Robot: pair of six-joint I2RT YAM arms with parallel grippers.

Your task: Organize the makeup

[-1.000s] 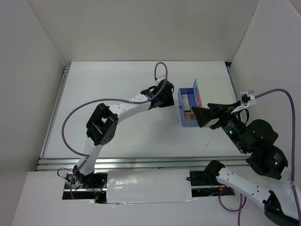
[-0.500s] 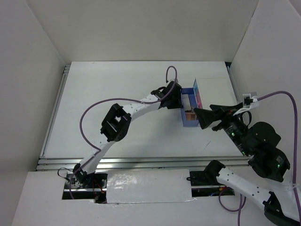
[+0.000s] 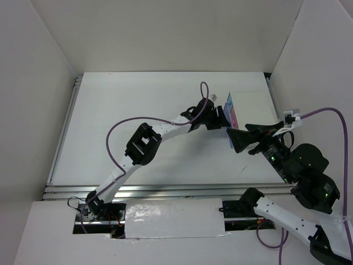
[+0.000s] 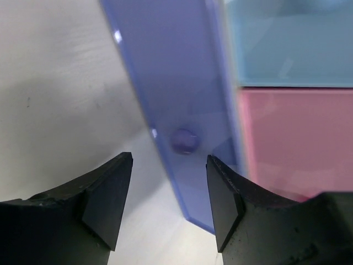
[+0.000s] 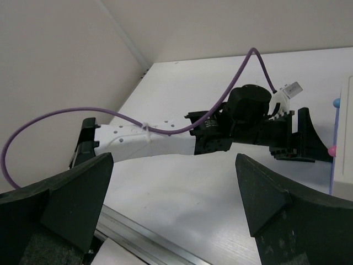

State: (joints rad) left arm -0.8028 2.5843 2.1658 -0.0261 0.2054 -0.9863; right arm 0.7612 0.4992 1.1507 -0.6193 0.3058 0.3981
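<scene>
Makeup cannot be picked out in any view; whatever the box [image 3: 232, 108] holds is hidden from all three cameras. The box sits on the white worktop [image 3: 138, 105] in the upper right of the overhead view. The left arm [image 3: 144, 148] reaches from the bottom left diagonally up and right, its elbow raised mid-frame. Its forearm is stretched low and almost level toward the box, with a purple cable [image 3: 118, 124] looping above it. The left pincer [image 3: 222, 120] is right at the box's left face. In the left wrist view its two dark fingers [image 4: 110, 193] stand moderately apart with nothing between them. Just ahead is a violet-blue drawer front [image 4: 171, 83] with a small round knob [image 4: 183, 140], and beside it a blue panel [image 4: 287, 44] above a pink panel [image 4: 298, 138]. The right arm [image 3: 306, 171] folds up from the lower right, its wrist turned left. The right pincer [image 3: 242, 138] hangs spread wide and empty high above the table, its fingers [image 5: 77, 193] framing the left arm.
</scene>
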